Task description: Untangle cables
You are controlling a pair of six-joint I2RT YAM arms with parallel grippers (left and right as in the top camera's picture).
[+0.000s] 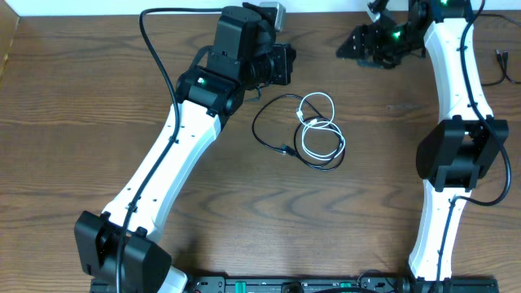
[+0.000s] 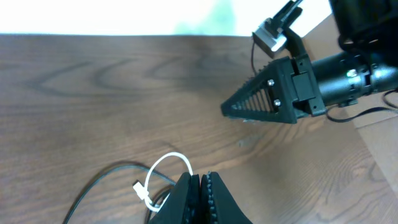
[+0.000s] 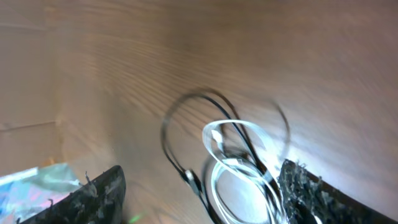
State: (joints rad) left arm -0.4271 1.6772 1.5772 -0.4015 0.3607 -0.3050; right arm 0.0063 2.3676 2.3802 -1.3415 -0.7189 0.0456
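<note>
Two cords overlap mid-frame on the surface (image 1: pixel 98 98): black cable (image 1: pixel 255 129) looping left, white cable (image 1: pixel 313 122) right. Left tool (image 2: pixel 199 178) pinched closed, empty, near their upper left. Right tool (image 3: pixel 200 174) spread wide, upper right.

a dark brown wooden table (image 1: pixel 81 106) with bold wavy grain fills every view. beyond its far edge runs a pale, whitish strip (image 1: pixel 89 6). at the far left corner a tan, cardboard-like panel (image 1: pixel 6 45) meets the tabletop. in the right wrist view a shiny, crinkled bluish thing (image 3: pixel 28 180) shows at lower left, too blurred to name
</note>
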